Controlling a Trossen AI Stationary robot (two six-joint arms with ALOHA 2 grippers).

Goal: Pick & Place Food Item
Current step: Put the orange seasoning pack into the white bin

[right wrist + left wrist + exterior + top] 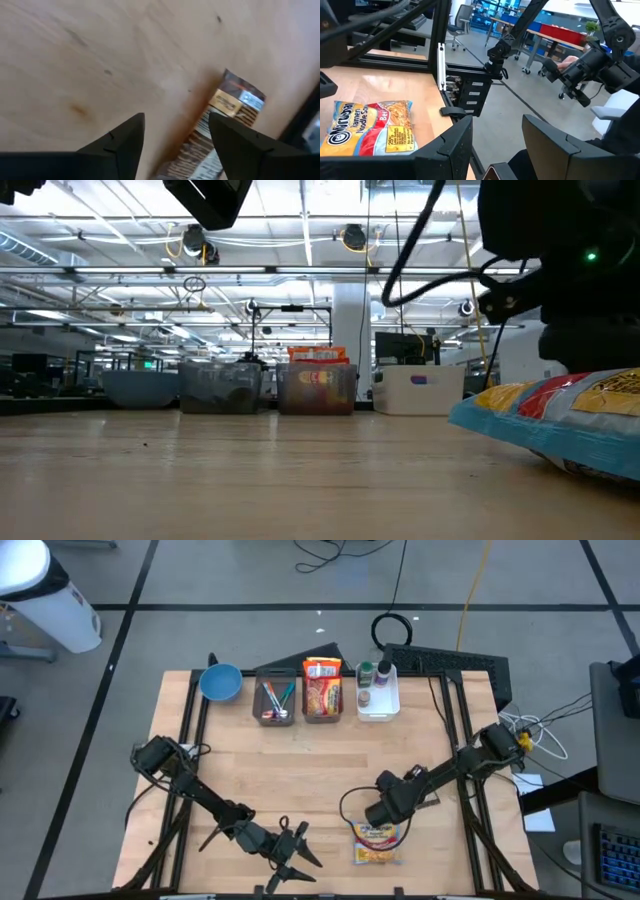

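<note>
The ramen noodle packet [377,842] lies flat on the wooden surface [300,760] near its front edge, at about five o'clock from the surface's centre. The right tool [378,814] hovers just above a narrow, dark wrapped bar beyond the packet, its two fingers [122,142] spread apart and holding nothing. The left tool [293,852] waits at about nine o'clock from the packet, fingers apart too and empty. The packet looks light, with a crinkly, slick plastic wrap over a brittle noodle block, so it will likely slide or buckle under a hard pinch. A sensible hold is across a short edge or the sealed end, gripped gently. Along the surface's far side, at twelve o'clock, stands a bin [322,698] already holding similar packets, a likely destination.
</note>
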